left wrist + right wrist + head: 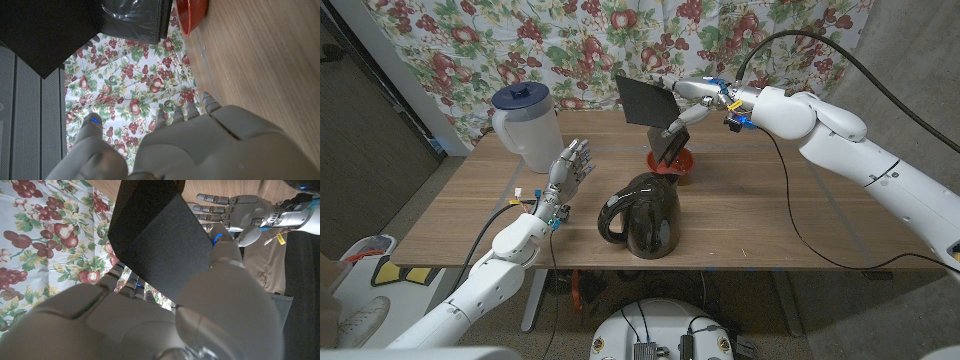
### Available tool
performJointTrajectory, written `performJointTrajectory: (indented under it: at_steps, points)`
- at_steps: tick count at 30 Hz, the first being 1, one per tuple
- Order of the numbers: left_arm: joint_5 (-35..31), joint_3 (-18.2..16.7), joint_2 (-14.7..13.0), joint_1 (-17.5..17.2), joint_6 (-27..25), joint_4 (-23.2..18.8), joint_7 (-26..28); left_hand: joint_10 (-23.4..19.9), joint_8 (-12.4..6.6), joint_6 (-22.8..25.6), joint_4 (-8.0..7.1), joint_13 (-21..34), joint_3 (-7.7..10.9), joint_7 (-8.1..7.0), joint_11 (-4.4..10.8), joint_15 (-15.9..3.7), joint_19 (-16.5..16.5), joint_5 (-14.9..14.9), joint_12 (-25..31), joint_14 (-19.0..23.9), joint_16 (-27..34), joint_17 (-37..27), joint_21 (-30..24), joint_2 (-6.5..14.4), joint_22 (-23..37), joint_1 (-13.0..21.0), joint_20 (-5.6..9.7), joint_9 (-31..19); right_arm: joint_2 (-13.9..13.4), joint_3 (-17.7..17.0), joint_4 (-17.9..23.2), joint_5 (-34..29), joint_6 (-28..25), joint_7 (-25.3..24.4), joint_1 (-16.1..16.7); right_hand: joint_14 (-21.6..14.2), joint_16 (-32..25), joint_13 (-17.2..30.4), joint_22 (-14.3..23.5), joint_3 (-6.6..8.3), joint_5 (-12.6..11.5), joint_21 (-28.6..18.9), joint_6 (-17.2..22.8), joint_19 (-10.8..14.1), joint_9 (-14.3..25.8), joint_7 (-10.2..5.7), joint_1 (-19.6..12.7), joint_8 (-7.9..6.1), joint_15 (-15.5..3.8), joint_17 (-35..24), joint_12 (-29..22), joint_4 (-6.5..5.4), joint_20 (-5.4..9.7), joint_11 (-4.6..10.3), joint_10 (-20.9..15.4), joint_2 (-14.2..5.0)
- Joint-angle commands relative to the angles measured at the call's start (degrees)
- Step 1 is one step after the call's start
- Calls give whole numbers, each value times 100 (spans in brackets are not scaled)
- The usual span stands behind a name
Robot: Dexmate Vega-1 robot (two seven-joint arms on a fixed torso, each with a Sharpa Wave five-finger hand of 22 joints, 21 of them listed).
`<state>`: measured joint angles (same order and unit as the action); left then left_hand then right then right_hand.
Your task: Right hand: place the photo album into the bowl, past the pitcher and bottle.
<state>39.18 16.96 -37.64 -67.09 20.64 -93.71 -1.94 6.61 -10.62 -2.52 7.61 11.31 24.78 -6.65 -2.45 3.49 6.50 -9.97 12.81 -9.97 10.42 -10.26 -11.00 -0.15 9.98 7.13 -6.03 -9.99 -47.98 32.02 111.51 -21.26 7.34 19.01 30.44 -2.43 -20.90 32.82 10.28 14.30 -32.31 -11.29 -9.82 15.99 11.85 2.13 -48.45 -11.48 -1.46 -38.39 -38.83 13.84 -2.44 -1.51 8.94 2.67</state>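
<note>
My right hand (692,103) clamps the album (645,100) at the upper middle of the frame, just above the red bowl (682,160). I worry the tilted album catches the rim and tips the bowl toward the black pitcher (642,215).

My left hand (570,168) stands spread, holding nothing.

No text, label, brand, number or sign can be read in these pictures. The photo album (645,101) shows only a plain black cover and glossy plastic pages. The dark pitcher (645,214), in front of the album, carries no print, and neither does the white jug (525,122) to the left of the pitcher. The small yellow tags on the right hand (698,103) are too small to read.
</note>
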Motion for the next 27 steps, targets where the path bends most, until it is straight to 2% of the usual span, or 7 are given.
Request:
performJointTrajectory:
  at_steps: [1, 9, 15, 19, 27]
  points:
    - [19, -35, 1, -27, 27, 25, 4, 13, -11, 50, 11, 20, -13, -18, 5, 29, 38, -35, -7, -361, 21, -16, -6, 14, 13, -5, 15, -24, 218, 165, -264, -10, 264, 5, -173, -97, 27, 1237, 7, 1041, -40, -56, -949, 76, 9, -11, -485, -38, -18, -30, -949, -526, 78, 25, -61, -721]
    - [30, -50, -25, -26, 5, 15, -7, 3, -13, 55, 11, 20, -15, -15, -2, 29, 4, -36, -3, -356, 23, -16, -19, 16, 13, -4, 39, -24, 310, 211, -365, 2, 285, -64, -174, -102, 40, 1246, 7, 1048, -45, -56, -914, 78, 8, -18, -475, -44, -11, -39, -957, -523, 79, 19, -60, -714]
    - [28, -77, -48, -33, -15, -3, 18, 8, -9, 50, 12, 20, -17, -1, -3, 33, -13, -36, -5, -354, 24, -16, -24, 18, 13, -2, 117, -24, 348, 254, -431, -8, 268, -76, -182, -105, 43, 1253, 7, 1050, -44, -58, -897, 82, 7, -21, -476, -45, -19, -53, -965, -519, 81, 32, -63, -717]
    - [36, -70, -53, -9, -48, 2, 8, 11, -7, 46, 12, 20, -18, -10, 2, 29, 10, -36, -6, -357, 23, -16, -14, 21, 13, 0, 63, -24, 374, 286, -467, -22, 285, -100, -183, -116, 42, 1257, 7, 1051, -45, -58, -875, 83, 7, -34, -475, -50, -12, -60, -973, -518, 82, 38, -75, -717]
    - [51, -51, -51, 38, -87, 23, -27, 12, -5, 41, 13, 20, -20, -8, 2, 42, 18, -36, -6, -374, 18, -16, -11, 23, 13, 2, 53, -24, 466, 359, -659, 17, 322, -200, -140, -114, 52, 1265, 7, 1049, -45, -60, -840, 86, 6, -44, -461, -55, -25, -75, -987, -519, 83, 33, -88, -709]
